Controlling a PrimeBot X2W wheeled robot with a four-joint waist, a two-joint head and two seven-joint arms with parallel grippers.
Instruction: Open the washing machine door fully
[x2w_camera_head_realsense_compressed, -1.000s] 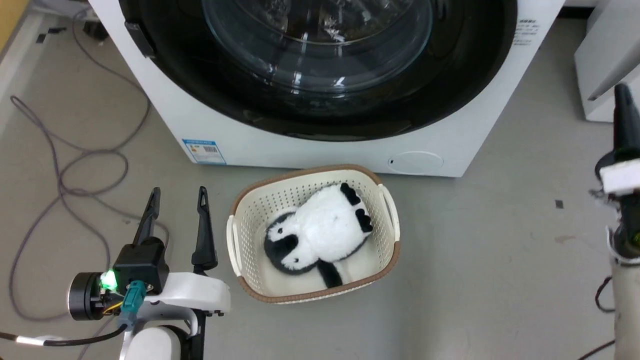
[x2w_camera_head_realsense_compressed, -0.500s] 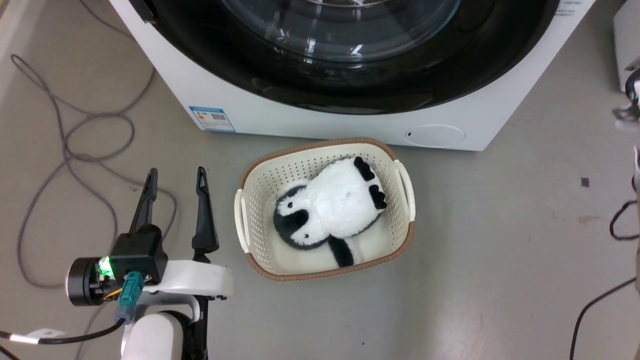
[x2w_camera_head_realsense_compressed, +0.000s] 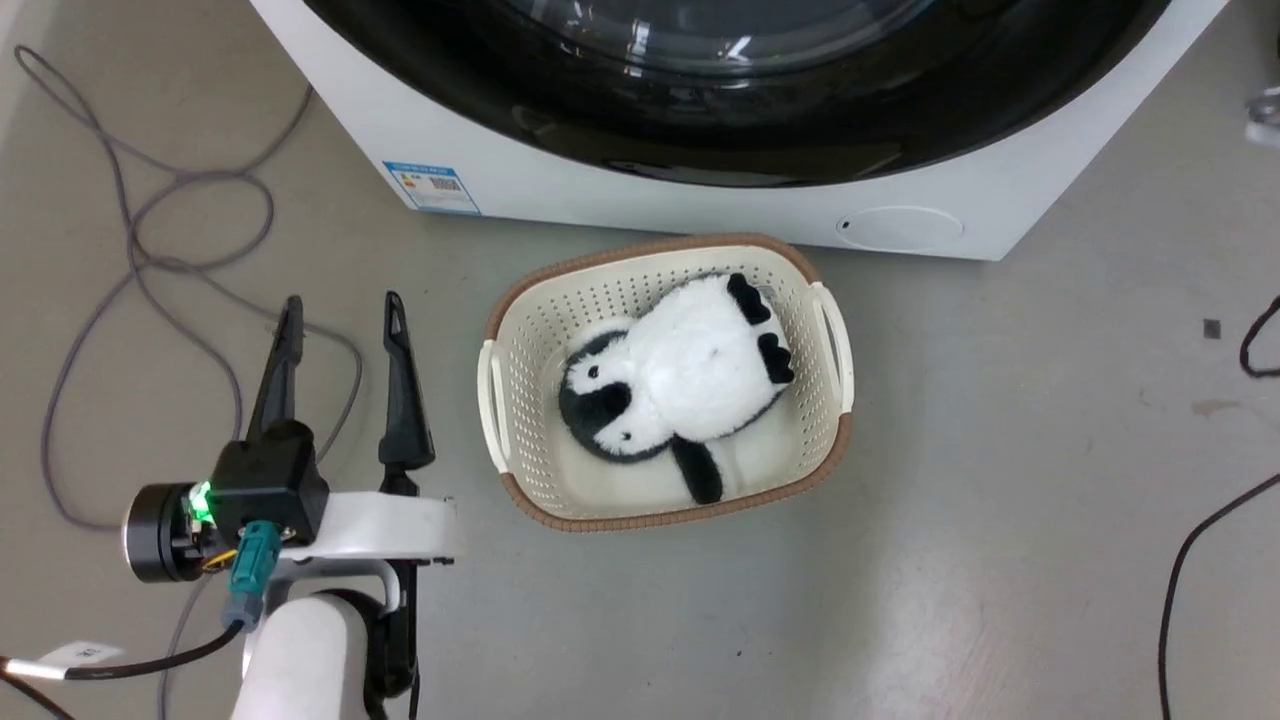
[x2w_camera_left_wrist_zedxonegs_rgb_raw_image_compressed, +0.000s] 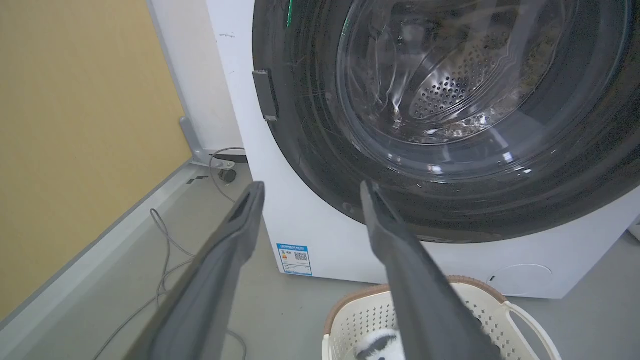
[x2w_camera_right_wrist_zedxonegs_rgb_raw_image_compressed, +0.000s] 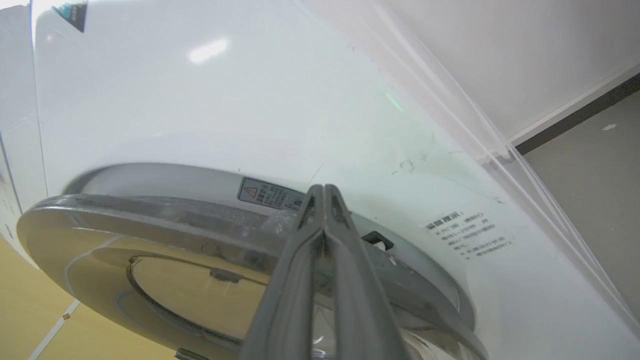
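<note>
The white washing machine (x2w_camera_head_realsense_compressed: 620, 195) stands across the top of the head view. Its round glossy black washing machine door (x2w_camera_head_realsense_compressed: 740, 110) lies against the front. In the left wrist view the door (x2w_camera_left_wrist_zedxonegs_rgb_raw_image_compressed: 310, 125) shows its clear glass bowl (x2w_camera_left_wrist_zedxonegs_rgb_raw_image_compressed: 450, 75) with the steel drum behind. My left gripper (x2w_camera_head_realsense_compressed: 340, 310) is open and empty, held above the floor in front of the machine's left side, its fingers (x2w_camera_left_wrist_zedxonegs_rgb_raw_image_compressed: 312, 184) pointing at the door's lower left. My right gripper (x2w_camera_right_wrist_zedxonegs_rgb_raw_image_compressed: 324, 189) is shut, its tips at the seam between the door's rim (x2w_camera_right_wrist_zedxonegs_rgb_raw_image_compressed: 150, 220) and the white front panel (x2w_camera_right_wrist_zedxonegs_rgb_raw_image_compressed: 200, 100).
A cream basket (x2w_camera_head_realsense_compressed: 510, 340) holding a black-and-white plush toy (x2w_camera_head_realsense_compressed: 690, 370) sits on the floor just before the machine. Grey cables (x2w_camera_head_realsense_compressed: 150, 220) loop on the floor at left, and a black cable (x2w_camera_head_realsense_compressed: 1180, 560) lies at right. A yellow wall (x2w_camera_left_wrist_zedxonegs_rgb_raw_image_compressed: 75, 125) borders the machine's left.
The head camera has moved, so the machine and basket sit higher in the picture. The right gripper has slid out past the right edge. Left gripper stays open.
</note>
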